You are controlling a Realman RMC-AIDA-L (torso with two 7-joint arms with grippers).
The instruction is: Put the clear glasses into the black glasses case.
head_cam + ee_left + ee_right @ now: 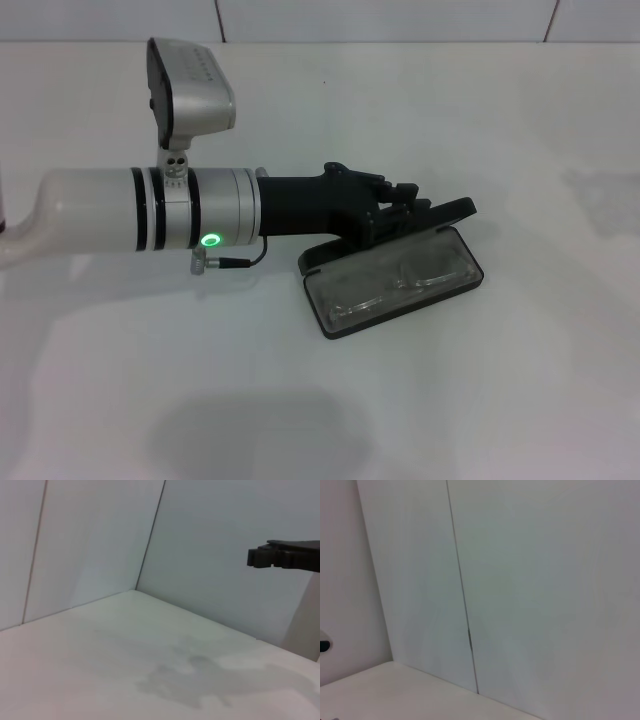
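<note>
On the white table (520, 400), near its middle: the black glasses case (462, 211), open, lid raised at the far side. Inside the lower half, the clear glasses (395, 290), lying flat and filling almost the whole tray from end to end. Hard to tell the thin arms from the lens.

Just behind the case and above its back edge: the left gripper (412, 200), reaching in from the left side on a long white and silver arm. Black fingers (405, 189) over the lid, close to it or touching it; contact not clear from the head view. Cannot tell how far apart the fingers are; nothing is held. In the left wrist view only one dark fingertip (280, 556) against the pale wall, nothing between it and the table.

In front of the case, to its right and behind it: much bare table, wide room up to the wall. To the left of the case: the arm body itself, blocking that side. Below the arm, a large soft shadow on the table.

Right gripper not seen anywhere; right wrist view only of wall panels and a table corner.
</note>
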